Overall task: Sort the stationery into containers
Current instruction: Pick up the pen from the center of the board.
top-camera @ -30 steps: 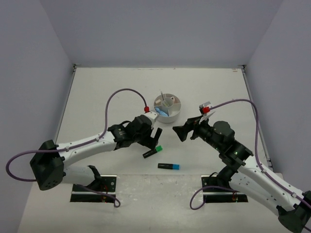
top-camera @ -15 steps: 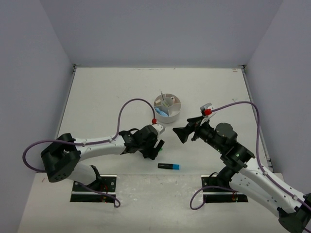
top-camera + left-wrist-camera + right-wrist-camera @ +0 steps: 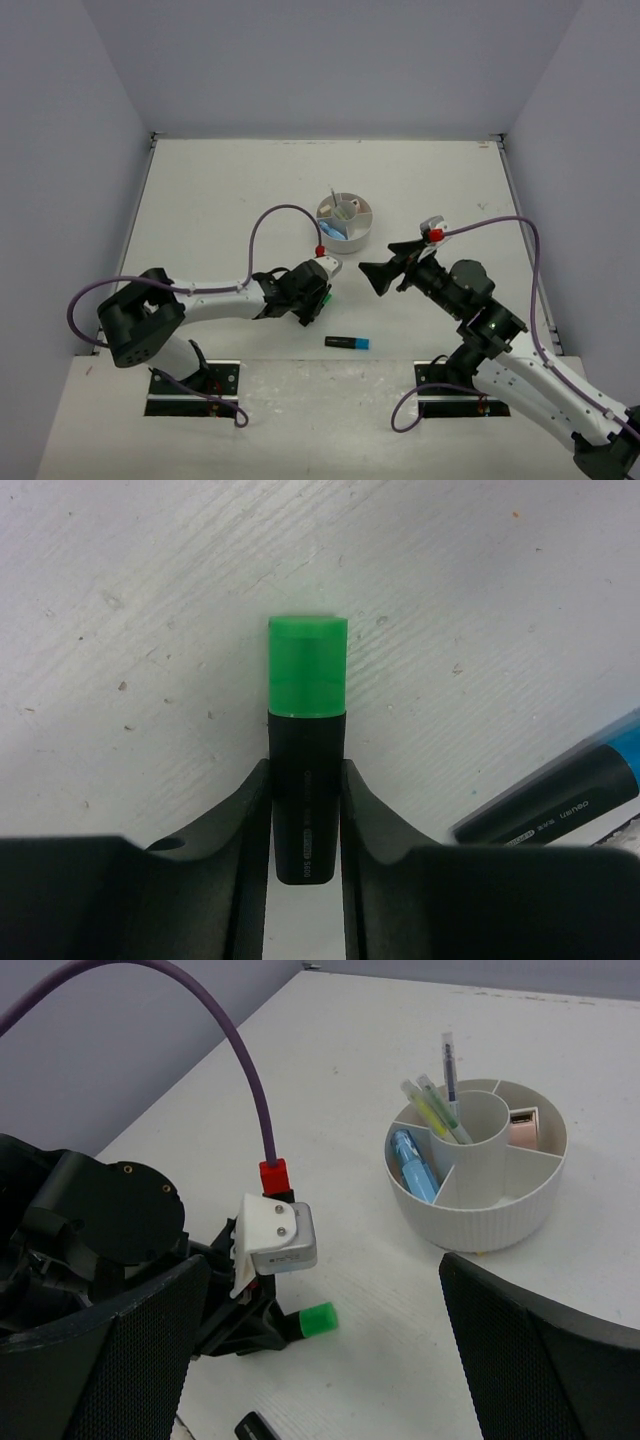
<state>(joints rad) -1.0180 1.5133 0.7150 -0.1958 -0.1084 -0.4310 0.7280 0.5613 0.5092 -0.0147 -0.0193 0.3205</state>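
Observation:
A green highlighter (image 3: 307, 680) with a black body lies on the white table, its green cap (image 3: 318, 1319) sticking out past my left gripper (image 3: 305, 775). That gripper is low over the table (image 3: 316, 303) and shut on the highlighter's black barrel, both fingers touching its sides. A blue highlighter (image 3: 347, 342) lies just beside it, toward the near edge (image 3: 560, 805). The white round organiser (image 3: 352, 240) stands farther back. My right gripper (image 3: 378, 272) hovers open to the right of the left one, holding nothing (image 3: 325, 1270).
The organiser's wall (image 3: 490, 1225) encloses a blue marker (image 3: 412, 1160) in one wedge, a pink eraser (image 3: 522, 1128) in another and thin pens (image 3: 445, 1090) in the central cup. The left arm's purple cable (image 3: 275, 215) loops over the table behind it.
My left gripper has moved right and down onto the green highlighter and its jaws have closed from wide open onto the barrel. The right arm has shifted slightly.

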